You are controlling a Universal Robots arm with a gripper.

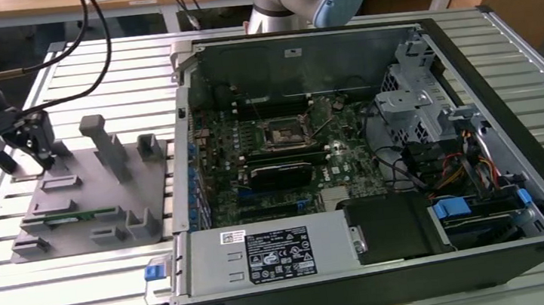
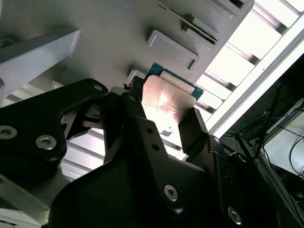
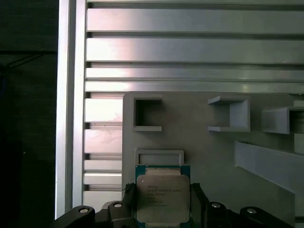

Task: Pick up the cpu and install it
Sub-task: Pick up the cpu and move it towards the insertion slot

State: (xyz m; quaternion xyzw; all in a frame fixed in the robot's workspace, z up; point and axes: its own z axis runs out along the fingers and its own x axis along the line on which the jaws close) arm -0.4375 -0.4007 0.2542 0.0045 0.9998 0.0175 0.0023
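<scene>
Counter (image 1: 72, 75): slatted aluminium, carries everything listed below.

Computer case (image 1: 388, 288): black tower, lies on its side with the panel off, takes up the centre through 3 o'clock of the exterior view. Holds a green motherboard (image 1: 342, 137) with a black square socket frame (image 1: 282, 135) near its middle, and a grey power supply (image 1: 262, 254) at 6 o'clock of the board.

Fixture tray (image 1: 79, 192): grey, with raised posts and shallow pockets, sits just beside the case at its 9 o'clock. Carries a long green memory stick (image 1: 71, 216) toward its 6 o'clock edge.

End effector (image 1: 35, 158): black, two-fingered, hangs over the tray's 10 o'clock corner. Clamped on the cpu in both wrist views (image 2: 164, 114) (image 3: 161, 199), one finger on each of two opposite edges.

Cpu (image 3: 163, 197) (image 2: 166, 102): flat square, silvery lid, thin green rim, gripped between the fingers over the tray, close to a shallow rectangular pocket (image 3: 159, 156). Well apart from the socket frame. Contact with the tray: none.
</scene>
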